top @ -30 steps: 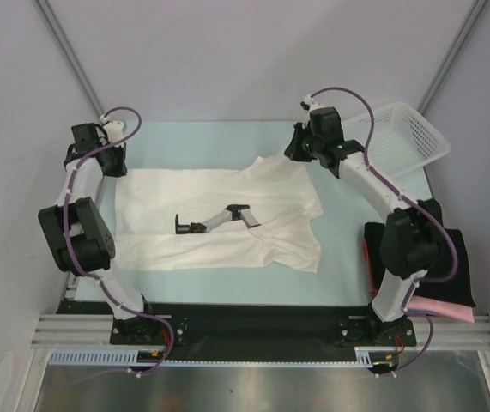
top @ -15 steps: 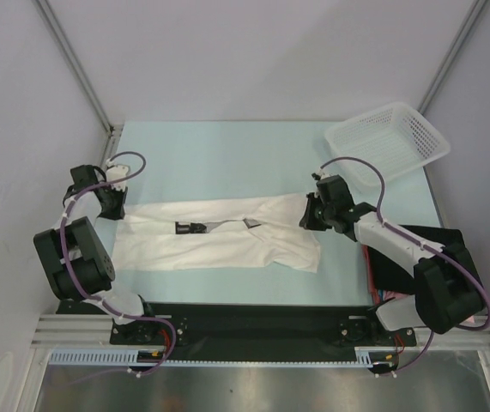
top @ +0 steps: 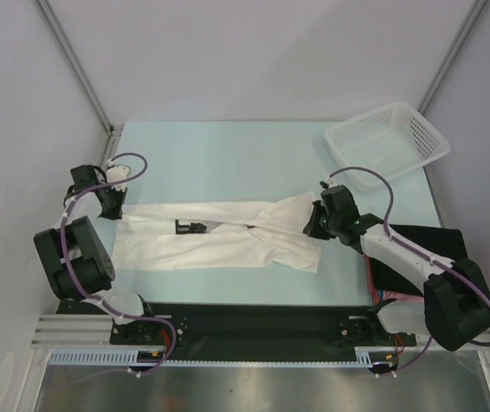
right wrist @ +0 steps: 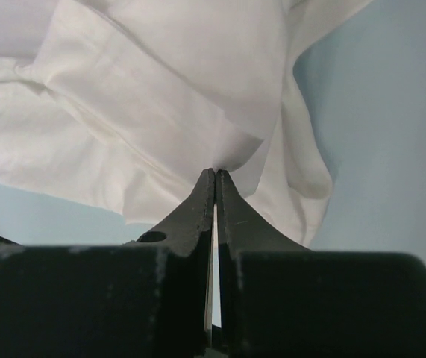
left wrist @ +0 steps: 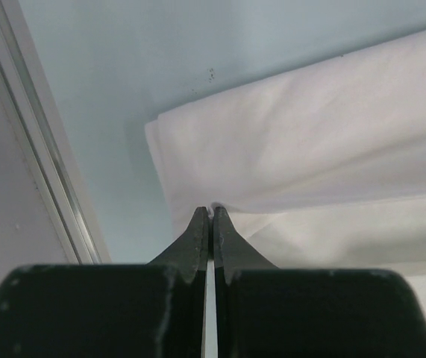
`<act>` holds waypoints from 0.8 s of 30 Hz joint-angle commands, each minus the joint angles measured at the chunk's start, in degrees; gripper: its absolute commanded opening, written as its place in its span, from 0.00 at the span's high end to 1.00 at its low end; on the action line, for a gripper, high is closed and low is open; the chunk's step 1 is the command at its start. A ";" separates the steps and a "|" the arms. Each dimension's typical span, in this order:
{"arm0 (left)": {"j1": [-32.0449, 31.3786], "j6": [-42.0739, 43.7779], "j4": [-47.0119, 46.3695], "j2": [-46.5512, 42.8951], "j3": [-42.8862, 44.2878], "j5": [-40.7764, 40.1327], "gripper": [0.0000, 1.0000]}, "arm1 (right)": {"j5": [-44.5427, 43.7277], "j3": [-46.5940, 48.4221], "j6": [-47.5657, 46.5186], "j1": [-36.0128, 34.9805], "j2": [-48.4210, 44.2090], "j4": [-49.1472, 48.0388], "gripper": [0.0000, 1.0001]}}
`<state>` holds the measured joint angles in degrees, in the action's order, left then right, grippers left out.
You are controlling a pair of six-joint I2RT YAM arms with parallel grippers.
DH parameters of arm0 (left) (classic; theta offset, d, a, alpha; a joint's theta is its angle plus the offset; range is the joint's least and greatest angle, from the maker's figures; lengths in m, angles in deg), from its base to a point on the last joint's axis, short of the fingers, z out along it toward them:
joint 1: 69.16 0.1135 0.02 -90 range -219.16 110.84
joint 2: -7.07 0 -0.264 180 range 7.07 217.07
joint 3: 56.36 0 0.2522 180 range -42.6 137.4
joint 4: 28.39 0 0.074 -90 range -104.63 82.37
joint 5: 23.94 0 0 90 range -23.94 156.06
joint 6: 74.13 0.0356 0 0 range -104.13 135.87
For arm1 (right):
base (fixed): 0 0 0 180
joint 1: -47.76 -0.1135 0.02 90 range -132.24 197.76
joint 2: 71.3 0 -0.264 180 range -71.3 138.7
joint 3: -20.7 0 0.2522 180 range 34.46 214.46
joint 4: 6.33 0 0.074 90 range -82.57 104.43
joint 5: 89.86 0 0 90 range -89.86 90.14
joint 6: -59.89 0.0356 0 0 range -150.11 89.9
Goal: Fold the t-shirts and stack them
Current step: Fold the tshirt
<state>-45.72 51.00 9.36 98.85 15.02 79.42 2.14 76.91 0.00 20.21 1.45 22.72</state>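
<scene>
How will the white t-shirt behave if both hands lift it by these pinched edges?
Probably floppy: the white t-shirt drapes in soft folds between left hand and right hand. Likely light, since fingertip pinches hold it. Its unsupported middle would probably sag.

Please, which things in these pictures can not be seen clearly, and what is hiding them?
- Top view: the dark mark on the white t-shirt, half covered by folded cloth, too small to identify.
- Top view: the black shirt, partly behind the right arm; the red and pink cloth under it is mostly hidden.
- Wrist views: left hand and right hand pinch white cloth; frame edges cut off the rest.
</scene>
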 commanded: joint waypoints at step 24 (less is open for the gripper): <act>-0.85 -4.98 6.78 14.09 21.73 -4.83 0.22 | -7.89 -4.21 12.78 -0.49 -3.85 10.65 0.34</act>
<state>-45.31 50.21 16.99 106.53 34.10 79.56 -5.81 75.38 9.40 19.64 -3.99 34.87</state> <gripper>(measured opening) 0.761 0.658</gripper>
